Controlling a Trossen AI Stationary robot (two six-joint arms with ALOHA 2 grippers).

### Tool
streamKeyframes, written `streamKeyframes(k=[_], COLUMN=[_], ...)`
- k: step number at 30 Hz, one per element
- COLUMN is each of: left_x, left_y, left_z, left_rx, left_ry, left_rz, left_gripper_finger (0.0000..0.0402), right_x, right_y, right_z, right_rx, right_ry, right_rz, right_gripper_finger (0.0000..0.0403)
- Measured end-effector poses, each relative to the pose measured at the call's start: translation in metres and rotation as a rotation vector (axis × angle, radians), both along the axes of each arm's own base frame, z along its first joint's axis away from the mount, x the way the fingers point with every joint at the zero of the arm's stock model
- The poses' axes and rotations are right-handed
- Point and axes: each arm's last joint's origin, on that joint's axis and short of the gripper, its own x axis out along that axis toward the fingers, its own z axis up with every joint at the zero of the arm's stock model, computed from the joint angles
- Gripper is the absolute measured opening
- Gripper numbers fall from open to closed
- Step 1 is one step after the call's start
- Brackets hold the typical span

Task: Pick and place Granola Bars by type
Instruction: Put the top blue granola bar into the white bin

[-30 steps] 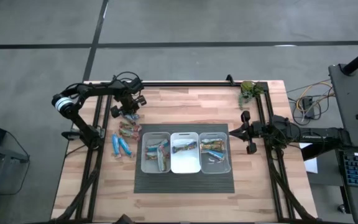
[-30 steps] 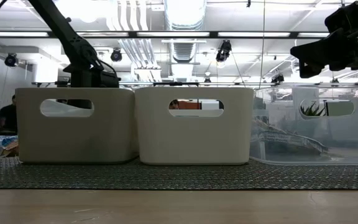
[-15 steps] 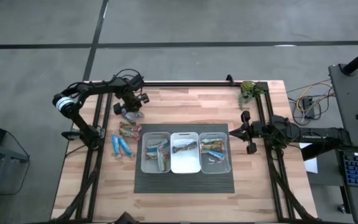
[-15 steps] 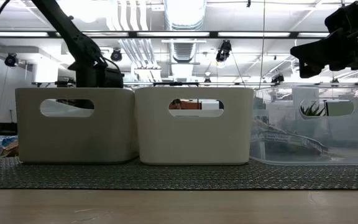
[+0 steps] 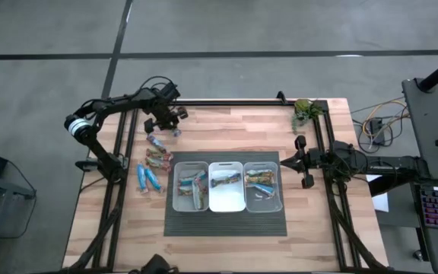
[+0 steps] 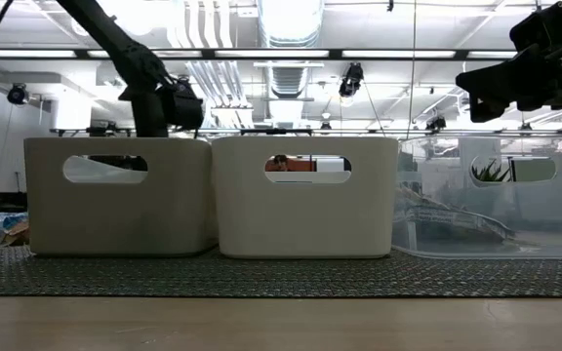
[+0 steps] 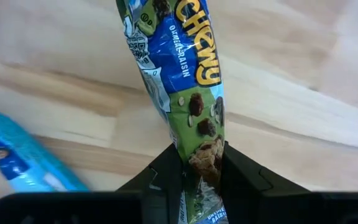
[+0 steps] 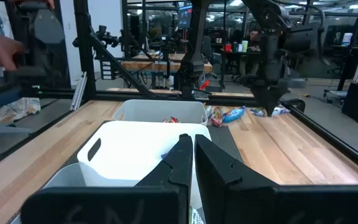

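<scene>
From above, the left gripper hangs over the table's far left corner, its load too small to read. Its wrist view shows fingers clamped on a blue-green granola bar, bottom end cut off. The right gripper waits pressed together beside the bins.

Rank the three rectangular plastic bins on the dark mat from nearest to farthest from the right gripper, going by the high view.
Measured from the right gripper, at the table's right edge:
1. Right-hand clear plastic bin, at the mat's right end, closest to the gripper.
2. Middle white plastic bin, at the mat's centre.
3. Left-hand grey plastic bin, at the mat's left end, towards the left arm.
</scene>
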Motion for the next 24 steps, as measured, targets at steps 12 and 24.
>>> streamKeyframes(k=[12, 24], left_x=[0.025, 0.060], left_y=[0.008, 0.000], left_z=[0.041, 0.102], left_rx=[0.100, 0.258], left_ry=[-0.124, -0.271], left_rz=[-0.098, -0.254], left_gripper_finger=[0.0073, 0.0073], right_x=[0.000, 0.000], right_y=[0.000, 0.000], right_z=[0.000, 0.000], right_rx=[0.000, 0.000], right_ry=[0.000, 0.000], right_rz=[0.000, 0.000], right_gripper_finger=[0.0009, 0.0009])
